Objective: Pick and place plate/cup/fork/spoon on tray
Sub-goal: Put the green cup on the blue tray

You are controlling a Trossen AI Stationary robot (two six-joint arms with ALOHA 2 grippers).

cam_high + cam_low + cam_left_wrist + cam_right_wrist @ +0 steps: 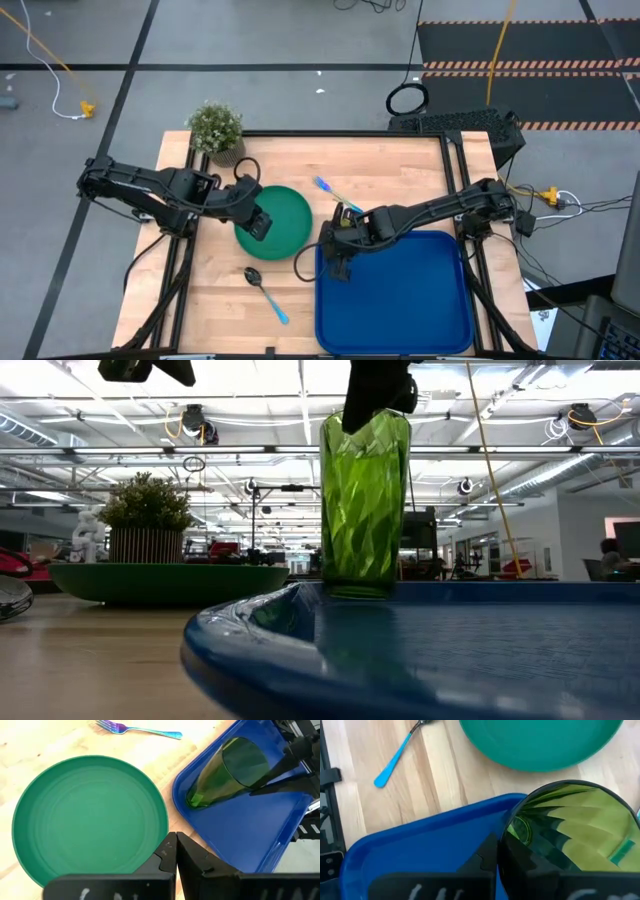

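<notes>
The yellow-green cup (362, 500) stands upright at the far-left corner of the blue tray (400, 300), its base down at the tray floor. My right gripper (497, 845) is shut on its rim. The dark-green plate (285, 220) lies flat on the wood left of the tray. My left gripper (175, 842) hangs shut above the plate's edge and touches nothing. The fork (335, 192) lies beyond the tray's far-left corner. The spoon (265, 290) lies near the front, left of the tray. My right gripper holds the cup by its rim (512, 827), one finger inside the mouth and one outside, with the wall pinched between them. The fingers come slanting down from above and from the table's right. The cup stays upright, its base (195, 800) at the tray floor inside the corner.
A potted plant (217, 128) stands at the table's far left corner. Most of the tray floor (240, 835) to the right of the cup is bare. Bare wood lies between the plate and the tray's rim.
</notes>
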